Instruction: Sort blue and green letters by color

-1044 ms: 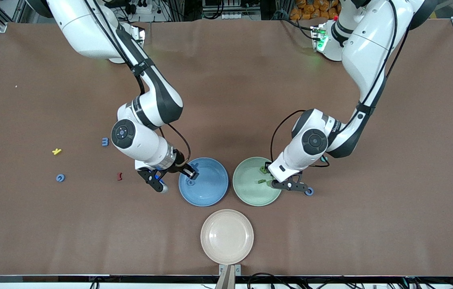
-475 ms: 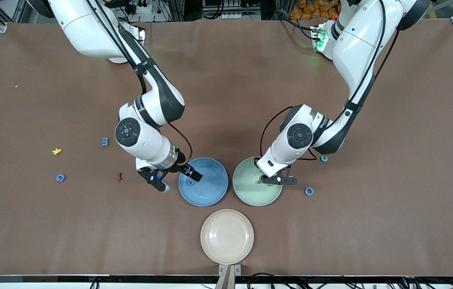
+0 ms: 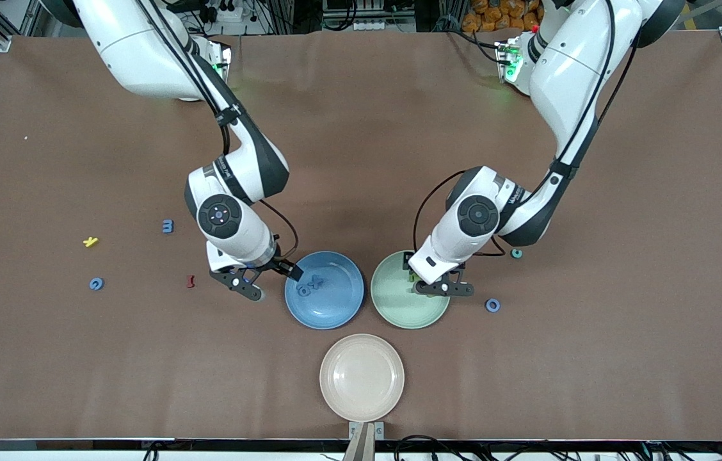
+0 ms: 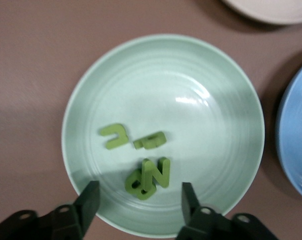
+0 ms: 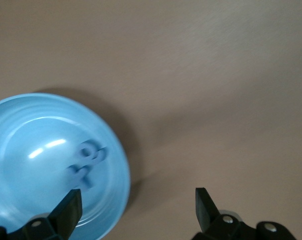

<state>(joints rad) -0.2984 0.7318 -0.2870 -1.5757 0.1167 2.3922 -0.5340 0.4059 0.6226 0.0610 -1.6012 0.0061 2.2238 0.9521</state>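
Brown table (image 3: 361, 160): 3 plates; left gripper (image 3: 433, 282) and right gripper (image 3: 268, 282), jaws apart, empty.

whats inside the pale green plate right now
In the round pale green plate, the left wrist view shows four lime-green flat letters: two lie apart, and two overlap, so part of the lower one is covered. The open left hand is over them, holding nothing.

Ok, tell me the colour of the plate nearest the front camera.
Pale cream-beige round plate; the front view shows it best.
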